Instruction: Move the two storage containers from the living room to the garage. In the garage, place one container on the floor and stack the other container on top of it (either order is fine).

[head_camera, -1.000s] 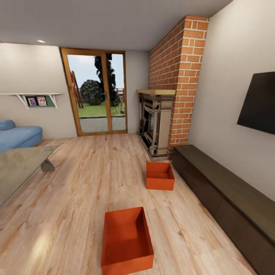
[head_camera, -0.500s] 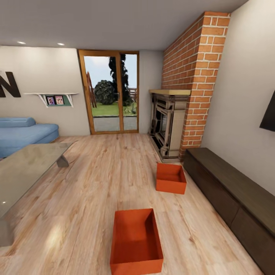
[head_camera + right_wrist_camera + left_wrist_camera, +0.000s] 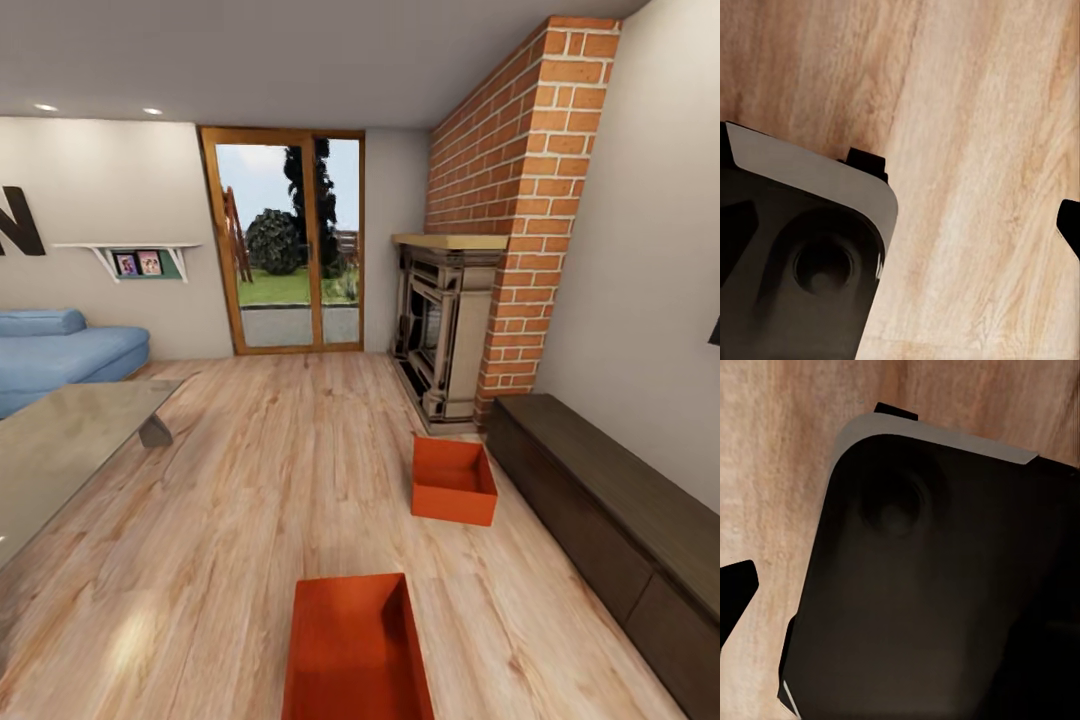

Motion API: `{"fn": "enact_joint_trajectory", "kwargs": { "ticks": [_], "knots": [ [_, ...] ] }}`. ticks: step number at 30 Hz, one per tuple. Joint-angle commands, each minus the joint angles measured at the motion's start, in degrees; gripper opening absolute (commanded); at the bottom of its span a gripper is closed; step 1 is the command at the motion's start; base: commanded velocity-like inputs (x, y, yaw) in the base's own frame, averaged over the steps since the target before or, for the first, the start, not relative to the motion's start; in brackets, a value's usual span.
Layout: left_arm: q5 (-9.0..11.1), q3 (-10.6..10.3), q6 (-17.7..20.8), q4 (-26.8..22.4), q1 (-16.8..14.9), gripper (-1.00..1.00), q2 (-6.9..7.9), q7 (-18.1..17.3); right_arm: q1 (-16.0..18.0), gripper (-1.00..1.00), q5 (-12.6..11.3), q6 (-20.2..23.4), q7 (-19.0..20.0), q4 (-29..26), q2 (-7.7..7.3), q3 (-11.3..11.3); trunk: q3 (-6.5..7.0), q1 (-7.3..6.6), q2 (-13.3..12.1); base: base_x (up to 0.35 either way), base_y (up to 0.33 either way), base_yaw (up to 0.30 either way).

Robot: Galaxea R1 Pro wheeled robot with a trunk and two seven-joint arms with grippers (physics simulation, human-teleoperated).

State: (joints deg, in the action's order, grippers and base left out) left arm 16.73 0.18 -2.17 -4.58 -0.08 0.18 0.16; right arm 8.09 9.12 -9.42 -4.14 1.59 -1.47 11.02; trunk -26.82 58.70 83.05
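Two orange-red storage containers stand open-topped on the light wood plank floor of the living room in the head view. The near one [image 3: 355,650] lies straight ahead at the bottom of the picture, its front end cut off by the edge. The far one [image 3: 455,480] sits ahead to the right, close to the fireplace [image 3: 445,330] and the dark low cabinet [image 3: 610,500]. In the left wrist view one dark fingertip [image 3: 735,596] shows at the frame's edge beside my dark base. In the right wrist view one fingertip [image 3: 1071,225] shows at the edge over wood planks. Nothing is held.
A glass-topped table [image 3: 60,450] stands at the left with a blue sofa [image 3: 60,350] behind it. A glazed wooden door [image 3: 285,245] is in the far wall. Open plank floor [image 3: 270,470] stretches between table and cabinet.
The whole picture has shifted as my view turned and moved forward. The near container now sits lower and closer, cut by the bottom edge. The containers themselves stay put.
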Motion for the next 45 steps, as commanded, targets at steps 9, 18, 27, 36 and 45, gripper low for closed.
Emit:
{"fn": "enact_joint_trajectory", "kwargs": {
  "ticks": [9,18,27,36,45],
  "knots": [
    [0.2,0.0,-0.2,-0.1,0.0,1.00,0.03,0.0,0.1,1.00,0.6,-0.2,-0.3,0.2,0.16,0.0,-0.05,0.03,0.0,0.208,-0.022,0.000],
    [0.2,0.1,-0.2,-0.1,0.0,1.00,0.05,0.1,0.1,1.00,0.6,-0.2,-0.3,0.2,0.24,-0.1,-0.05,0.03,0.0,0.019,-0.003,0.024],
    [0.2,0.1,-0.2,-0.1,0.0,1.00,0.00,0.1,0.1,1.00,0.3,-0.3,-0.3,0.2,0.08,-0.2,-0.05,0.03,0.0,0.000,0.000,0.095],
    [0.2,0.1,-0.1,-0.1,0.0,1.00,-0.08,0.0,0.1,1.00,0.2,-0.3,-0.3,0.2,0.07,-0.2,-0.05,0.03,0.0,0.096,-0.071,0.005],
    [0.2,0.1,-0.2,-0.1,0.0,1.00,0.08,0.1,0.1,1.00,0.3,-0.2,-0.3,0.2,0.11,-0.1,-0.05,0.03,0.0,0.105,-0.078,0.070]
  ]
}}
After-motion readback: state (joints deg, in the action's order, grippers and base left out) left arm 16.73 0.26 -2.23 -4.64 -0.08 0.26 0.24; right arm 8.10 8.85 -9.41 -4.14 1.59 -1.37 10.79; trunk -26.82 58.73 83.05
